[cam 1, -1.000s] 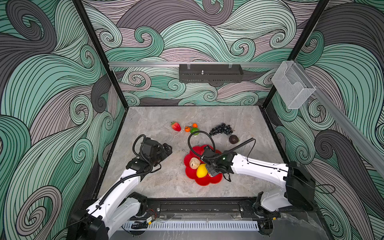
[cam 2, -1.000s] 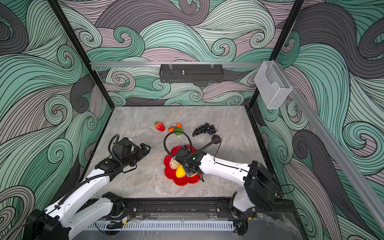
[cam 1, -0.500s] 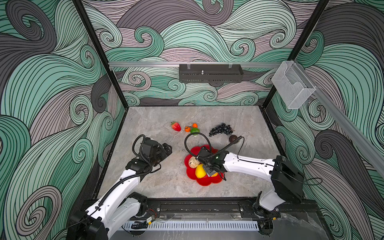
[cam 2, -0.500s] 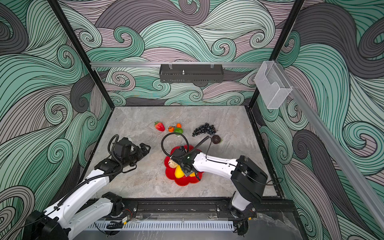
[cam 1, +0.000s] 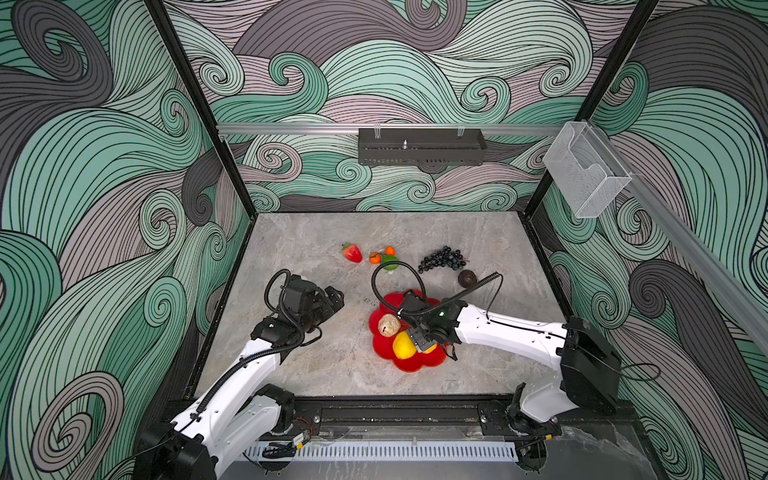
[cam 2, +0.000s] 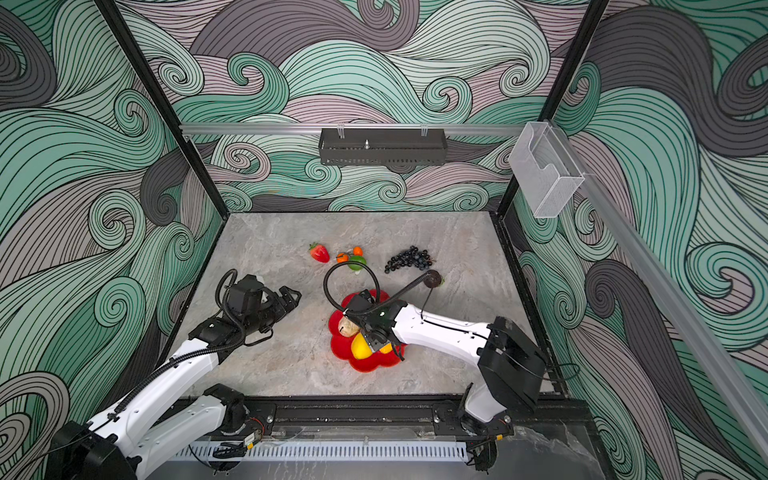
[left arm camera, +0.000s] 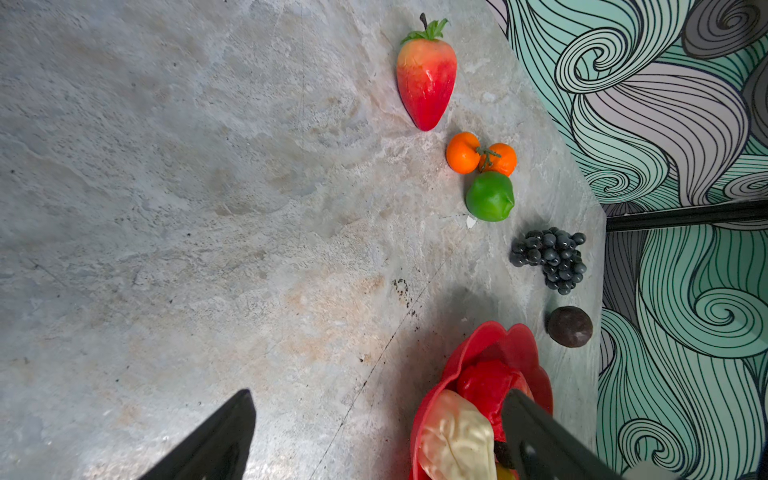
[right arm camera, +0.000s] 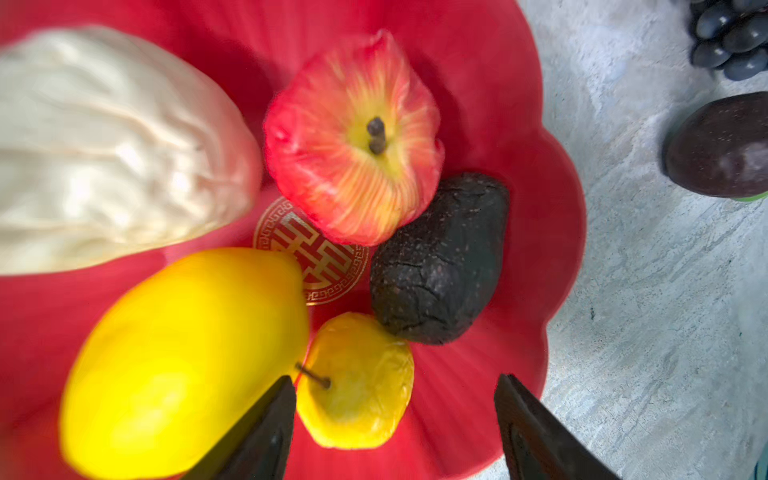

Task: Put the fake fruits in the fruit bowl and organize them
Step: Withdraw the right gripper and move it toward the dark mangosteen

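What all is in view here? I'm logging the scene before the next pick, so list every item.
fruit bowl: 1, red, on table
beige lump: 1, beige, in bowl
lemon: 1, yellow, in bowl
small yellow fruit: 1, yellow, in bowl
apple: 1, red-yellow, in bowl
dark lump: 1, brown-black, in bowl
strawberry: 1, red, on table
oranges: 2, orange, joined, beside lime
lime: 1, green, on table
grape bunch: 1, dark, on table
round dark fruit: 1, brown, on table near bowl
table: 1, grey marble
rack: 1, black, back wall
holder: 1, clear, right wall
left gripper: 1, black, open, left of bowl
right gripper: 1, black, open, over bowl
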Robot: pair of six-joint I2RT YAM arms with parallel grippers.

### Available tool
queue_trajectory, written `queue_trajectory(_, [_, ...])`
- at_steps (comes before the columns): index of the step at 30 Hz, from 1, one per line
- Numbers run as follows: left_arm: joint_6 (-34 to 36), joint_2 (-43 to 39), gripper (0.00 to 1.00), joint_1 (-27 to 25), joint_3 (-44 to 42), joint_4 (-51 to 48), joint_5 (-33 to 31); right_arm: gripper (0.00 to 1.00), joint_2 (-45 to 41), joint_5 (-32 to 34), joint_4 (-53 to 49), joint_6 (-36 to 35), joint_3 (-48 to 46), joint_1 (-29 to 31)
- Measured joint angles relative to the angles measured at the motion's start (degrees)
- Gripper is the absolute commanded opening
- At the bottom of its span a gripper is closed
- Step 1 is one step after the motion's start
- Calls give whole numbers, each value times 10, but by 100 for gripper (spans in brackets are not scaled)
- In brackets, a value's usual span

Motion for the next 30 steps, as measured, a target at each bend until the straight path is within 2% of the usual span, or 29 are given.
queue_trajectory(7, [1, 0, 95, 1, 0, 0, 6, 74, -70, -8, -5, -1, 0, -6])
queue_trajectory(11, [6, 0, 95, 2, 0, -2, 13, 74, -117, -3, -5, -11, 0, -46])
queue_trajectory(20, [44, -14, 95, 3, 0, -36, 21, 79, -136, -10, 40, -19, -5, -247])
queue_trajectory(28, [95, -87, 95, 3, -2, -60, 8, 81, -108, -90, 150, 40, -46, -420])
queue_trajectory(30, [107, -110, 95, 3, -8, -62, 3, 90, -79, -121, 174, 63, -46, -455])
